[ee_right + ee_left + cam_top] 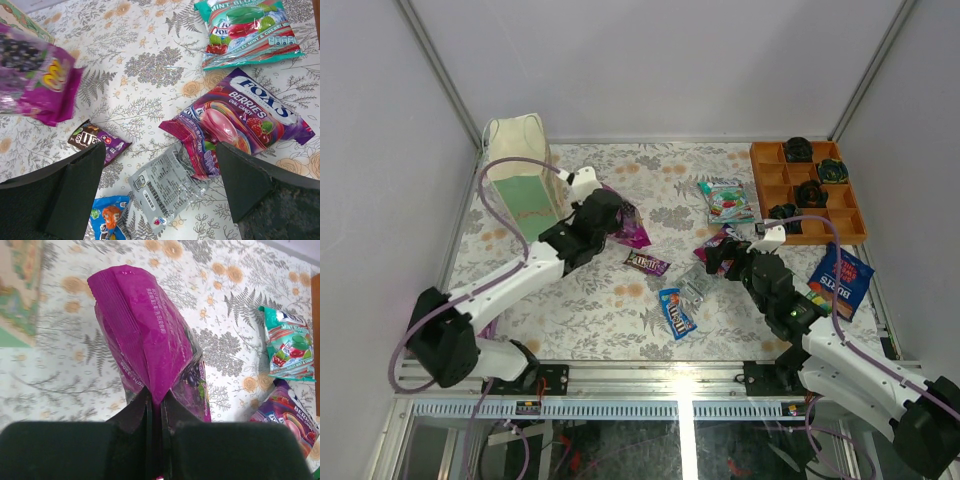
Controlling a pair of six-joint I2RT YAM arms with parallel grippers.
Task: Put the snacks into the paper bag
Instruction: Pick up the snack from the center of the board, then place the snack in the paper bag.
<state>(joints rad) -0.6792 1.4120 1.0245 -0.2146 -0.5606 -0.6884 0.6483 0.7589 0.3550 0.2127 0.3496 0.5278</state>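
My left gripper (611,218) is shut on the magenta bag (150,335) and holds it up off the table, right of the paper bag (523,180). My right gripper (162,190) is open above the silver wrapper (170,185), its fingers (250,187) wide apart on either side. A purple Fox's berries bag (240,120) overlaps the wrapper's right end. The dark candy bar (97,140) and the blue candy packet (110,217) lie to the left. The green-red sweets bag (247,30) lies farther back. The blue BURTS crisp bag (840,280) lies at the right.
An orange compartment tray (763,175) with dark round objects stands at the back right. White walls close in the floral table on the left, back and right. The paper bag stands at the back left corner.
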